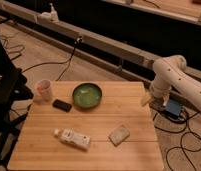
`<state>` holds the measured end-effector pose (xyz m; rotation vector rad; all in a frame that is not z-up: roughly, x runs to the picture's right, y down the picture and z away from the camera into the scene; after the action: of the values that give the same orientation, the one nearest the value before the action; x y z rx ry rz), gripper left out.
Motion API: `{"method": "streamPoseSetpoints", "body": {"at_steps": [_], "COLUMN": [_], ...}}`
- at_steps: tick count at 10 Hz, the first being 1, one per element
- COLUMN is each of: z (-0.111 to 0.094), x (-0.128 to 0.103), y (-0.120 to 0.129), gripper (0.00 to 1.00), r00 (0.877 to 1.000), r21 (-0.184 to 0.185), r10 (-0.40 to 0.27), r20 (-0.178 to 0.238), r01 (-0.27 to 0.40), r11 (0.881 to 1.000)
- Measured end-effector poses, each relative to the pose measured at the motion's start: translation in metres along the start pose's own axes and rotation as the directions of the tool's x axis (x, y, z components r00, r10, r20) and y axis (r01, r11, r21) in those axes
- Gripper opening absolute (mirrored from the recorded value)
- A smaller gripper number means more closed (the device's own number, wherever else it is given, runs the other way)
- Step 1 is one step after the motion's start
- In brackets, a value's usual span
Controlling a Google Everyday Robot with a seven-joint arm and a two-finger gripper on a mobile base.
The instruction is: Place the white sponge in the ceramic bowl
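The white sponge (119, 135) is a small beige pad lying flat on the wooden table (99, 120), toward the front right. The ceramic bowl (87, 95), green inside with a dark rim, stands at the back middle of the table. My gripper (146, 100) hangs at the end of the white arm (174, 80), just off the table's right edge, to the right of the bowl and behind the sponge. It touches neither.
A pale pinkish cup (43, 89) stands at the table's back left. A black flat slab (62, 105) lies between the cup and bowl. A white labelled bottle (72, 138) lies at the front. Cables and a blue box (172, 109) are on the floor to the right.
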<state>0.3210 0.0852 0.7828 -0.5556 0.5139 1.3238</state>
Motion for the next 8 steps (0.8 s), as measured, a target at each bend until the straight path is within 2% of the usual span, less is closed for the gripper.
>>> {"method": "streamPoseSetpoints", "body": {"at_steps": [2,4,6,8], "z": [0.000,-0.004,-0.008,-0.003], "x": [0.000,-0.004,-0.010,-0.016], "y": [0.000,0.008,0.031,0.065], "gripper": [0.80,0.80,0.80,0.80], "r00": [1.000,0.997,0.987,0.979], "r21": [0.000,-0.030,-0.068,-0.118], "r10": [0.006,0.078,0.154,0.199], "r20": [0.000,0.015,0.045,0.052], "r01": [-0.006,-0.078,-0.150,-0.192], "r11": [1.000,0.997,0.986,0.974]}}
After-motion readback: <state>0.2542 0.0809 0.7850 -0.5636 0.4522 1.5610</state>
